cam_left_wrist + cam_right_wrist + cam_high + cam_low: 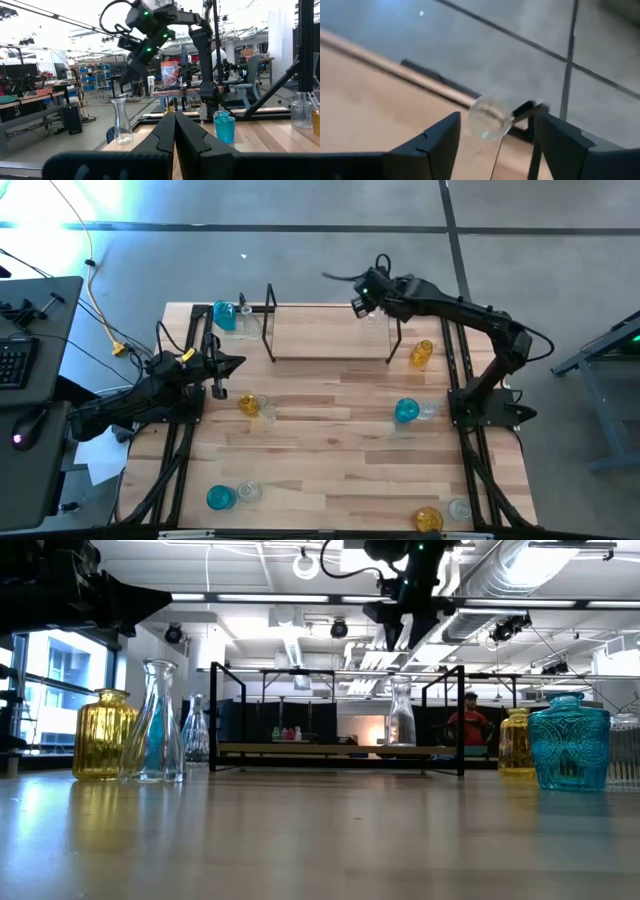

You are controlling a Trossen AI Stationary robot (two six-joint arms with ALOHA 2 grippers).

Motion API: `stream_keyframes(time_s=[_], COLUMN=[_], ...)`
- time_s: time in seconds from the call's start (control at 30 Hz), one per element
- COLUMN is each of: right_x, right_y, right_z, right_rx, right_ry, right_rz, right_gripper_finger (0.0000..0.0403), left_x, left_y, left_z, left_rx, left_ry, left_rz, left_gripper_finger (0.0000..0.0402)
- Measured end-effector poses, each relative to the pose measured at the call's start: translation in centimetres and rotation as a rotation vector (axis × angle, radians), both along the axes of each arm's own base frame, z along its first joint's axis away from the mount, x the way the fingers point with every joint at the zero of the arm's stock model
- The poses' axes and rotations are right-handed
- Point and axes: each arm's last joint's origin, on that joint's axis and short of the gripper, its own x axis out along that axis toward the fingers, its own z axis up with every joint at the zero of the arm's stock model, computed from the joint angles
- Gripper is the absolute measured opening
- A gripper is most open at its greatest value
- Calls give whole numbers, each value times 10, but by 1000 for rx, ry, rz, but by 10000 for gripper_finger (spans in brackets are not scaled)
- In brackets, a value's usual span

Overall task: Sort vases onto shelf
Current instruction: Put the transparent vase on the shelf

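While spread, right gripper [492, 137] fingers apparently hover above clear vase [490, 117].

arms: dark, jointed | right wrist: green lights (several), looping black cable | jaws: dark, angular

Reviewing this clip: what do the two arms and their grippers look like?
Both arms are dark, jointed and slim. The right gripper has two broad black fingers; green lights glow on its wrist, where a black cable loops. The left gripper has black tapered fingers.
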Motion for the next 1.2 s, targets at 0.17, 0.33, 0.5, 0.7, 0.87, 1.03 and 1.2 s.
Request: stream_keyframes(time_s=[0.17,0.33,0.5,0.7,0.87,1.03,1.2], right_x=[6,16,19,14,10,8,5], right_y=[18,17,3,-16,-24,-28,-32], right_z=[-19,-43,-58,-67,-68,-68,-67], right_rx=[94,144,154,167,157,139,130], right_ry=[37,45,62,75,82,83,87], right_rz=[72,88,38,-27,-57,-78,-95], right_gripper_finger=[135,24,21,20,10,7,7], left_x=[0,0,0,0,0,0,0], left_y=[0,0,0,0,0,0,0], left_z=[0,0,0,0,0,0,0], left_rx=[-1,-1,1,1,0,0,-1], left_ry=[3,2,-3,-2,-2,-1,3], left_rz=[0,0,1,1,1,1,1], left_gripper_finger=[0,0,0,0,0,0,0])
